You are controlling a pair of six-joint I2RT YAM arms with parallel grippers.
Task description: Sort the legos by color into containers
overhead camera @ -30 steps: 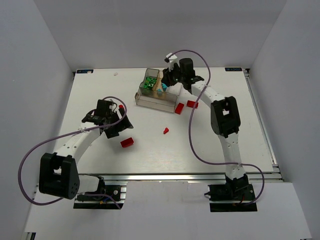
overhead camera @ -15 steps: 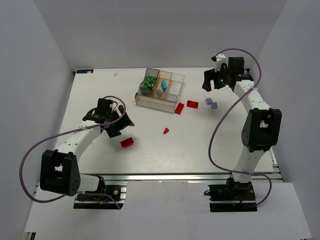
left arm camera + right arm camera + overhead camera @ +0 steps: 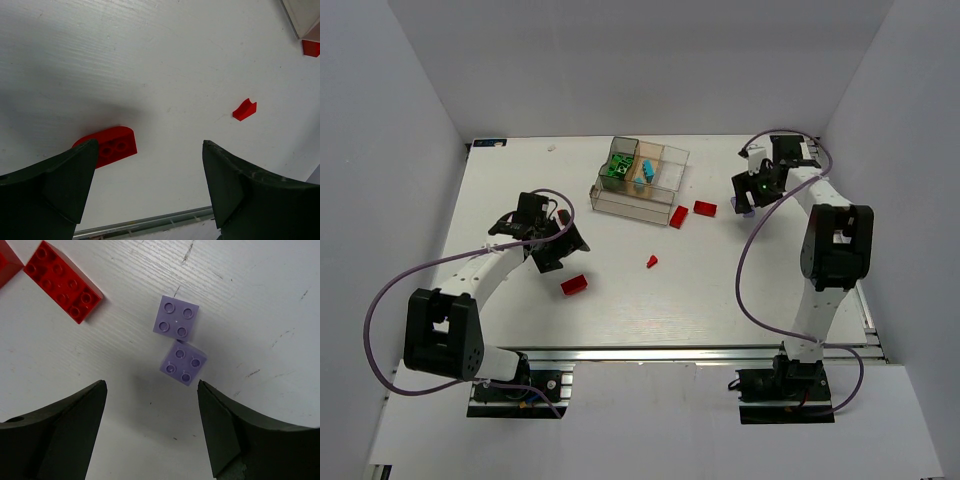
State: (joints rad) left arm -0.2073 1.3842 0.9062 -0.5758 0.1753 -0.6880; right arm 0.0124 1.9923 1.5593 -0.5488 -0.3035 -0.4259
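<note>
The clear tray [image 3: 663, 182] stands at the back middle and holds green bricks [image 3: 616, 170] and cyan bricks [image 3: 647, 167]. Several red bricks lie on the table: one [image 3: 574, 285] near my left gripper [image 3: 554, 252], a small one [image 3: 651, 261], and two [image 3: 678, 217] [image 3: 705, 208] right of the tray. My left gripper [image 3: 150, 145] is open and empty, and the red brick [image 3: 107, 146] lies by its left finger. My right gripper [image 3: 151, 390] is open and empty just short of two pale purple bricks [image 3: 176, 320] [image 3: 183, 363].
A red 2x4 brick [image 3: 63, 282] lies left of the purple bricks. The small red wedge brick [image 3: 244, 109] lies ahead of the left gripper. The table's front rail [image 3: 150, 224] is close below the left gripper. White walls enclose the table.
My right arm swung from over the tray to the right and came down above the purple bricks. My left gripper shifted only slightly near the red brick.
</note>
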